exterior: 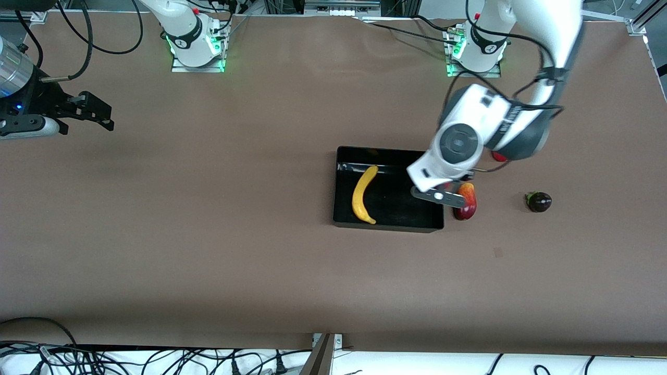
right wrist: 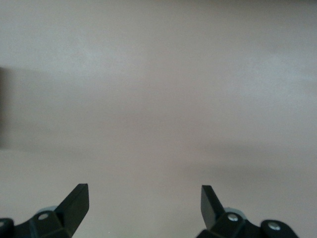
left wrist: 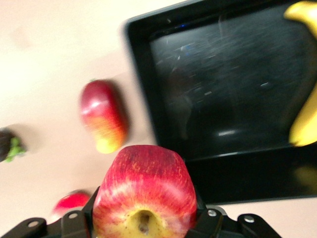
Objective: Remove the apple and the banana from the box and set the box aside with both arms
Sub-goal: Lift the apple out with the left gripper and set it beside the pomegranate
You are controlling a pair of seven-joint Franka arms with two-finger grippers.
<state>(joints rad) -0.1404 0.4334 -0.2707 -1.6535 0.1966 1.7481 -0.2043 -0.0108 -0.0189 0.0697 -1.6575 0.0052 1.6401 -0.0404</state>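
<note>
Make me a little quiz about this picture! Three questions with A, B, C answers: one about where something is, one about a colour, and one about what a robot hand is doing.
1. Where is the banana?
A. In the black tray
B. On the bare table
C. In a gripper

2. What colour is the small fruit lying on the table toward the left arm's end, apart from the mango?
A. Bright orange
B. Dark purple
C. White

3. What is the left gripper doing?
A. Hanging open and empty
B. Gripping the banana
C. Holding the apple

Answers:
1. A, the banana lies on the tray's floor.
2. B, it looks dark purple with a green stem.
3. C, the left wrist view shows the apple clamped between the fingers, while the right gripper waits open over bare table.
</note>
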